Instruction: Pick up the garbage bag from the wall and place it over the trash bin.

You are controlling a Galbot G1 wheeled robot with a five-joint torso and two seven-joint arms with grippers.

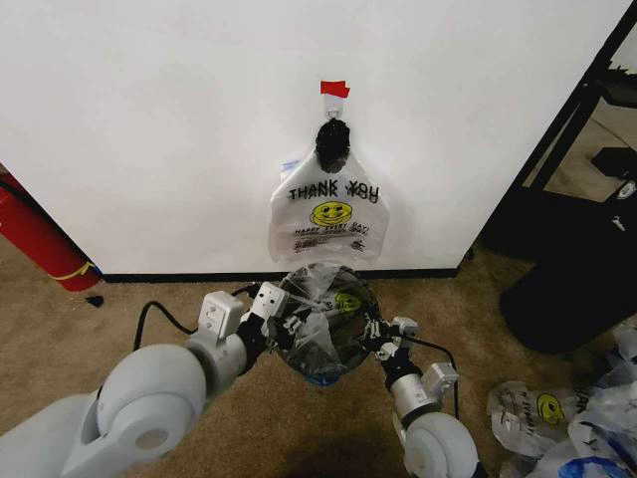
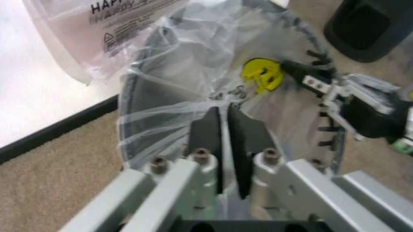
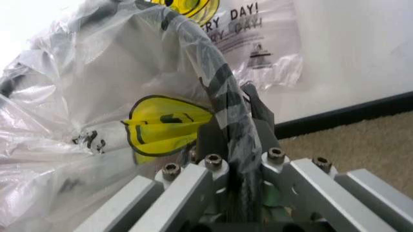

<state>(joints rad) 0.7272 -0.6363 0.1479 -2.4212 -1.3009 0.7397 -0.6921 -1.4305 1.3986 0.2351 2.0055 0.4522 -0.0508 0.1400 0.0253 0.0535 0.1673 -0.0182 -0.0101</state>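
A garbage bag of thin clear plastic with a yellow smiley lies crumpled in and over the trash bin, a black mesh basket on the carpet below the wall. My left gripper is at the bin's left rim, shut on the bag's film. On the opposite side, my right gripper is shut on the bag where it wraps the bin's rim. Another "THANK YOU" bag hangs on the wall under red tape.
A red fire extinguisher leans at the wall's left. A black stand and its base stand at the right. More plastic bags lie on the carpet at the lower right. A black baseboard runs along the wall.
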